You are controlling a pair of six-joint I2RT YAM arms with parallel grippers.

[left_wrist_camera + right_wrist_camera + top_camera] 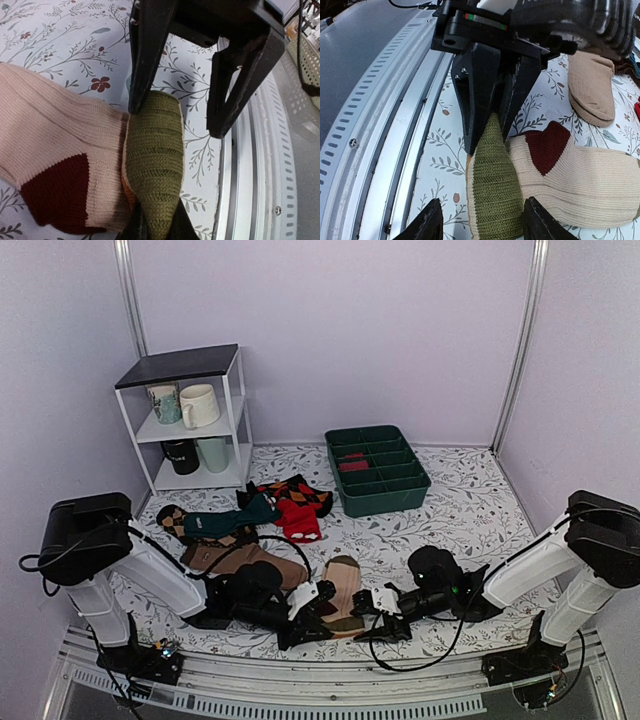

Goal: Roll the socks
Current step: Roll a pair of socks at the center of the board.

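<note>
The socks (345,585) lie near the table's front edge, between the two arms. They are beige knit with a maroon heel (547,145) and an olive ribbed cuff (155,160). My left gripper (155,227) is shut on the narrow end of the olive cuff; the right wrist view shows it (491,131) pinching that tip from above. My right gripper (482,220) is open. Its fingers stand on either side of the olive cuff (495,185) without squeezing it. In the left wrist view the right gripper (177,120) hangs over the other end of the cuff.
A plain brown sock (255,562) lies just left of the pair. Behind it are a teal sock (235,520) and red-and-black argyle socks (295,502). A green divided bin (377,470) sits at the back, and a white shelf (190,420) with mugs at back left. A metal rail (395,125) runs along the near edge.
</note>
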